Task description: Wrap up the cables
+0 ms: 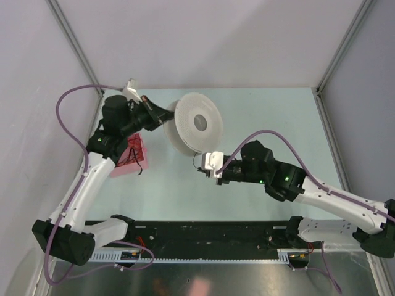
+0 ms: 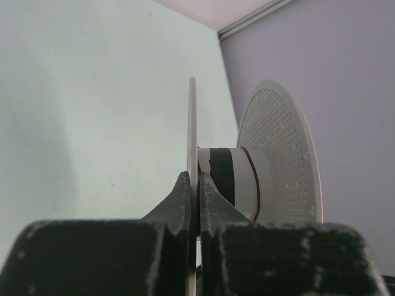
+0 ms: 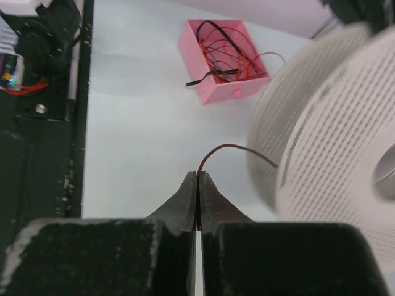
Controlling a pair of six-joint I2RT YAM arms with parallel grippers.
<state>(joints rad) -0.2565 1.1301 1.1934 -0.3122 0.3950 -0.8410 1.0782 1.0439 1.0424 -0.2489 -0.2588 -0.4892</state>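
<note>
A pale grey spool [image 1: 199,122] is held on edge in the air above the table. My left gripper [image 1: 168,117] is shut on its near flange [image 2: 192,123], with the thin disc pinched between the jaws [image 2: 197,179]. One dark red cable turn [image 2: 255,182] circles the hub beside a black band. My right gripper [image 1: 203,171] sits just in front of the spool and is shut [image 3: 198,174] on the end of a dark red cable [image 3: 237,150], which arcs from the fingertips to the spool [image 3: 333,123]. More cables [image 3: 225,58] lie tangled in a pink box [image 3: 237,91].
The pink box [image 1: 131,155] sits left of centre, under the left arm. A black rail [image 1: 203,234] with both arm bases runs along the near edge. Purple hoses [image 1: 68,105] loop off the arms. Grey walls and frame posts [image 1: 77,46] enclose the table.
</note>
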